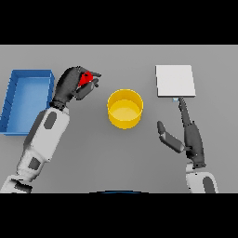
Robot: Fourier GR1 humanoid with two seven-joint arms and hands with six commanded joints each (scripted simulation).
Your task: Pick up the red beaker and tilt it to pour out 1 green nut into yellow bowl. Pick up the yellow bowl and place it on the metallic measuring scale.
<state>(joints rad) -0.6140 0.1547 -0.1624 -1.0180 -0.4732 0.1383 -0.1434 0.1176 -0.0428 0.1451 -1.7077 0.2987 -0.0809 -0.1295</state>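
My left hand (72, 84) is curled round the red beaker (84, 78), left of the yellow bowl; only a small patch of the beaker's red shows between the fingers. No green nut can be seen. The yellow bowl (125, 109) stands upright at the table's middle. The metallic scale (175, 81), a pale square plate, lies at the back right. My right hand (189, 135) is open to the right of the bowl, its fingers straight and reaching toward the scale's near edge, thumb spread toward the bowl.
A blue tray (28, 100) with raised walls sits at the far left, just beside my left forearm.
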